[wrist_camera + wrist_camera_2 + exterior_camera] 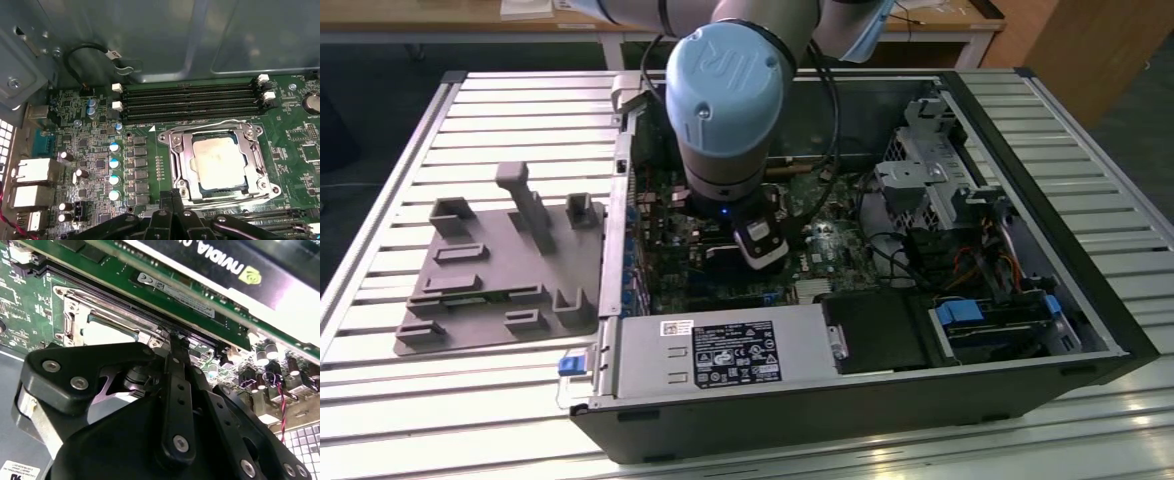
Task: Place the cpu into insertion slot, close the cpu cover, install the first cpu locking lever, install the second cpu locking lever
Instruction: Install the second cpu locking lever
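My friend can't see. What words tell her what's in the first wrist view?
A silver cpu sits in its socket on a green motherboard, with the metal cpu cover closed around it. Black memory slots run beside it, and the black gripper pokes in at the picture's edge.

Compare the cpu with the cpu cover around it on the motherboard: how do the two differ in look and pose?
In the first wrist view, the cpu is a solid, dull pale-grey square, while the cpu cover is a shiny silver frame with an open window. The cpu sits inside the socket; the cpu cover lies over its edges, framing it. Both are square, metal and lie flat on the green board.
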`<state>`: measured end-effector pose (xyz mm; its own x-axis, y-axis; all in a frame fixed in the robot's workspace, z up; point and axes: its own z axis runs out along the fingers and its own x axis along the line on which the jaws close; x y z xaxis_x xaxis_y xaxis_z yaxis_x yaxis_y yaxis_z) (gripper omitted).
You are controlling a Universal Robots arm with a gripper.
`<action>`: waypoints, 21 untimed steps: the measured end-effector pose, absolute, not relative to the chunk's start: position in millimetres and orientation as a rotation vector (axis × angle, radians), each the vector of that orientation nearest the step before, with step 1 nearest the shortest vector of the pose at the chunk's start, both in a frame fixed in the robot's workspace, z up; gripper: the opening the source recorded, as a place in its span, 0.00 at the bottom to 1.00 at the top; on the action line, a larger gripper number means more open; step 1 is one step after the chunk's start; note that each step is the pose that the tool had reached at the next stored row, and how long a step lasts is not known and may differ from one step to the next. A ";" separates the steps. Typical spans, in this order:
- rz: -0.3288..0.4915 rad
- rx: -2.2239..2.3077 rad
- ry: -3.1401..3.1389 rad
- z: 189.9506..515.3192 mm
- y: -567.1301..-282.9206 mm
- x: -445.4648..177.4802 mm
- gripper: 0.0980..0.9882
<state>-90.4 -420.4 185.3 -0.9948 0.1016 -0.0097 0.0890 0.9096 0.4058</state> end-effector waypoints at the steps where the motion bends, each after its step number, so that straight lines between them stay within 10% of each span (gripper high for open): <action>1: 0.644 0.152 3.040 184.8 -420.5 -90.5 0.00; 21: 0.645 0.152 3.040 197.6 -420.4 -91.9 0.00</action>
